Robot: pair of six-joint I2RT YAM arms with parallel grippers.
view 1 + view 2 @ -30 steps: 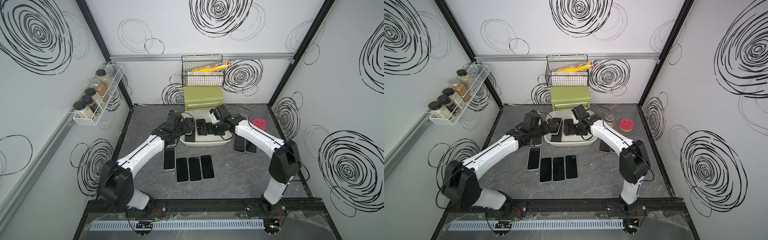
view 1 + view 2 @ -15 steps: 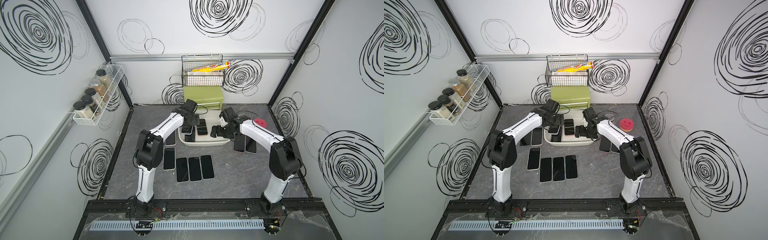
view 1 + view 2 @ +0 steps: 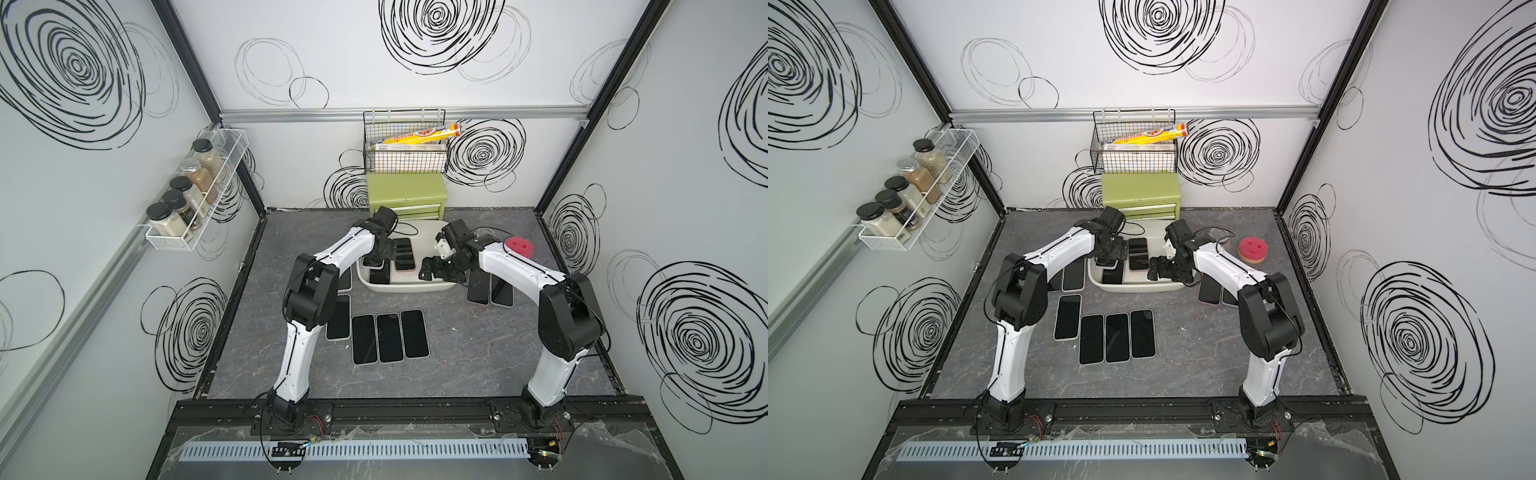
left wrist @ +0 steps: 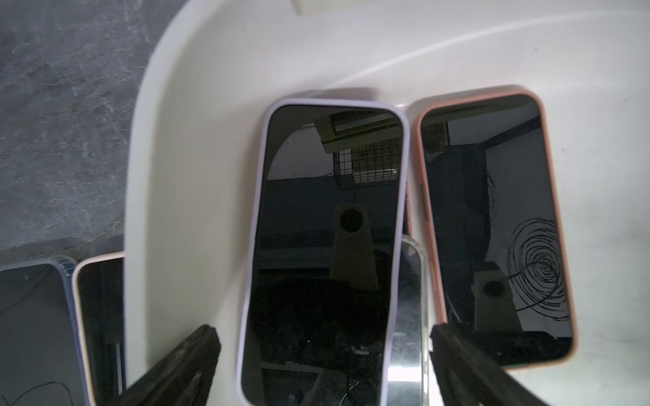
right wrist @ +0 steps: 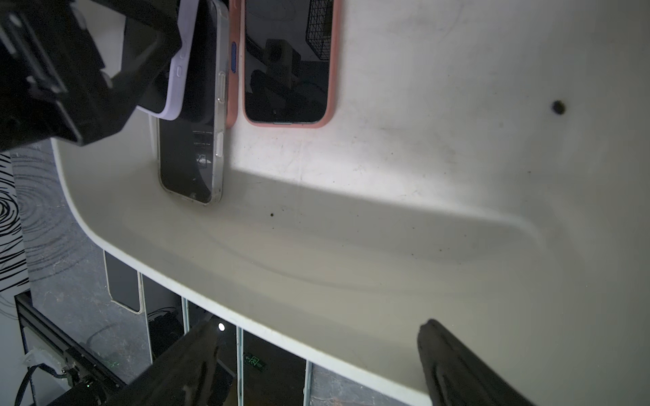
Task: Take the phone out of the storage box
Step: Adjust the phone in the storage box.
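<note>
Storage box (image 3: 407, 287) sits mid-table, in front of the green drawer chest (image 3: 405, 195). Four phones lie inside.

- Left gripper (image 4: 323, 332): jaws spread wide, straddling the lilac-cased phone (image 4: 327, 228), no contact visible.
- Obstructions: the lilac-cased phone lies partly over the clear-cased phone (image 5: 190, 158); the pink-cased phone (image 4: 492, 228) is just beside, under one finger.
- Right gripper (image 5: 320, 327): jaws spread, over the box's near rim, holding nothing.
- Around the box: a row of phones on the table (image 3: 388, 338) and a red sponge (image 3: 519, 247).
</note>
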